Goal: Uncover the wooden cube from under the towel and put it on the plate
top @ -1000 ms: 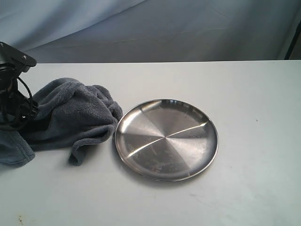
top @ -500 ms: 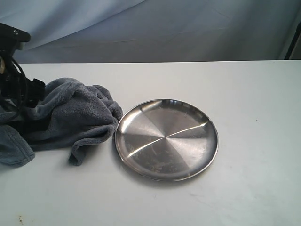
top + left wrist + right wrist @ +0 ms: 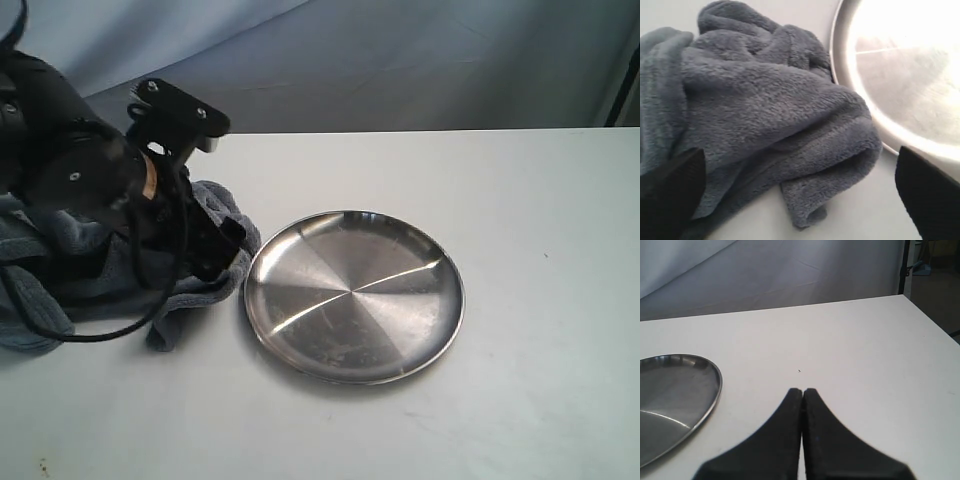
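The towel [image 3: 765,110] is bunched just beside the plate [image 3: 900,75]; the cube is not seen, probably covered by it. The left pincer [image 3: 797,172] is held apart above the towel to grip it; the right pincer [image 3: 802,396] is pressed together, idle.

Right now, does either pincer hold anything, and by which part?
Nothing is held. The left pincer hangs open over the dark grey fluffy towel without gripping it; the right pincer is shut on nothing.
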Robot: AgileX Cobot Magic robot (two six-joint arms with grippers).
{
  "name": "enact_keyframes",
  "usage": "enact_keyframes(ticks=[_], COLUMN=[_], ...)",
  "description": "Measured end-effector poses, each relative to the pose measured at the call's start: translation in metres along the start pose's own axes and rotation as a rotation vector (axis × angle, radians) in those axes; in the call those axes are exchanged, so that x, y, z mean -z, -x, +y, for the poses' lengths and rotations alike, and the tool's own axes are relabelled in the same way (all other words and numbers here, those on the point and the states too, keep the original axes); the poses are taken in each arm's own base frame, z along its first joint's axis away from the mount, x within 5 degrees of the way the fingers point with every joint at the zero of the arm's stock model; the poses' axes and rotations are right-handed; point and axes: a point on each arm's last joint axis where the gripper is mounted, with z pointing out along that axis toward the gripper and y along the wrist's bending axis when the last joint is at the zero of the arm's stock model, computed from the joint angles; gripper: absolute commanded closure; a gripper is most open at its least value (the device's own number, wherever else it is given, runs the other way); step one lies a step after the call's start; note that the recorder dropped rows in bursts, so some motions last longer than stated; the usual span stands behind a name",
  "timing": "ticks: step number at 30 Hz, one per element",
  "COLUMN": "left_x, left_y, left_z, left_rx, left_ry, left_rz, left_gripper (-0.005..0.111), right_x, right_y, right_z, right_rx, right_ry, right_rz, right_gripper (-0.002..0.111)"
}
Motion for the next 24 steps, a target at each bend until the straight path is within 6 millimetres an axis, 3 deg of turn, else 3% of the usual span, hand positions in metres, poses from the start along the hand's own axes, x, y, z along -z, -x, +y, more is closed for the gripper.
enact_keyframes(ticks=[14, 24], left_x=[-0.08, -0.085], left_y=[-0.017, -0.016], left_z=[-0.027, -0.029], left_rx=[-0.079, -0.092], left_ry=[-0.069, -0.076], left_rz=[0.157, 0.132], left_gripper=[0.011, 0.015], right_x=[0.0, 0.0], right_y=[0.0, 0.0], right_z=[0.0, 0.0], right_rx=[0.0, 0.0], right_ry=[0.0, 0.0], right_rz=[0.0, 0.0], right_gripper=[0.105, 0.105])
